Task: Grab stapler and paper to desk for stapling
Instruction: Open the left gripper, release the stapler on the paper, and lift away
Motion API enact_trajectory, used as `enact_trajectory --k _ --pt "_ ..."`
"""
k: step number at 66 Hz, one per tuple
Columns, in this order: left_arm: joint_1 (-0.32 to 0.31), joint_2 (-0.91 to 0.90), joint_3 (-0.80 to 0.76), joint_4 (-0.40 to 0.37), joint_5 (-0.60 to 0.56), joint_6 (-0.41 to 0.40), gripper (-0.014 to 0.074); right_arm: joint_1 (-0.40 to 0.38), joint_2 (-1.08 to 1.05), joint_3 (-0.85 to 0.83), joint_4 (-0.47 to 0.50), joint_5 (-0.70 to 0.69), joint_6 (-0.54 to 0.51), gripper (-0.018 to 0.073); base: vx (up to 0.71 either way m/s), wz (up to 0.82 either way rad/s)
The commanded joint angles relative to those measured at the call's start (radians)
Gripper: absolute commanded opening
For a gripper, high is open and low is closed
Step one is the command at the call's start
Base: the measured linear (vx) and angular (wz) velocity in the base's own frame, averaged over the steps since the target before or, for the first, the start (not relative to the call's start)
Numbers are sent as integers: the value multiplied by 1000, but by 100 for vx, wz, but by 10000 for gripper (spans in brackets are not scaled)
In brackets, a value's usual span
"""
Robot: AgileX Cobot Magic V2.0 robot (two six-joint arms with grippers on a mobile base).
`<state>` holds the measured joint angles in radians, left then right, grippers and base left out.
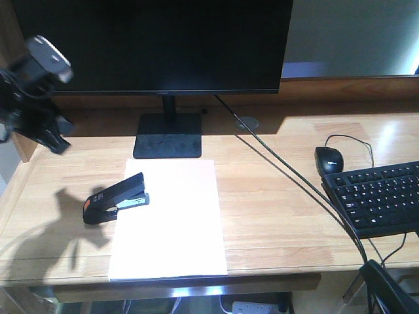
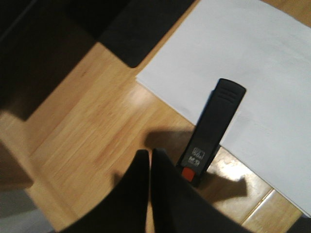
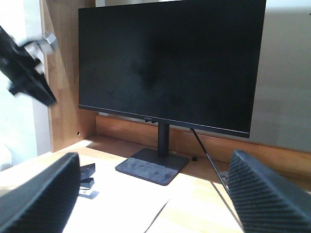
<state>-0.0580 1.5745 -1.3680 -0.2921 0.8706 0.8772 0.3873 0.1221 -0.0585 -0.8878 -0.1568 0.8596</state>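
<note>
Light-wood desk (image 1: 275, 196) fills my front view, where the paper (image 1: 169, 219) lies flat near the front edge and the stapler (image 1: 116, 197) sits with its nose over the sheet's left margin, well placed for stapling I'd judge, with bare wood to its left. From the left wrist view, my left gripper (image 2: 148, 167) hangs above the stapler (image 2: 212, 131), fingers pressed together and holding nothing. From the right wrist view, my right gripper (image 3: 155, 194) is spread wide and empty, facing the monitor (image 3: 170, 63).

The left claw (image 1: 57, 134) is blurred; the keyboard (image 1: 383, 196) is cut off.
</note>
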Motion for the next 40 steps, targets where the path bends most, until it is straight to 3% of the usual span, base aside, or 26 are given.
enact_trajectory --k 1,12,20,35,40 --pt "1 -105 -20 53 -40 -171 -6 -2 7 -29 -1 -48 2 581 0 0" --pt "1 -196 -20 57 -67 -445 -6 -2 7 -29 -1 -48 2 581 0 0" --pt "1 -230 -20 65 -64 -596 -6 -2 7 -29 -1 -48 2 581 0 0" --pt "1 -339 -18 185 -40 -756 -6 -2 7 -29 -1 -48 2 581 0 0" --pt "1 -399 3 208 -67 -764 -6 -2 7 -29 -1 -48 2 581 0 0"
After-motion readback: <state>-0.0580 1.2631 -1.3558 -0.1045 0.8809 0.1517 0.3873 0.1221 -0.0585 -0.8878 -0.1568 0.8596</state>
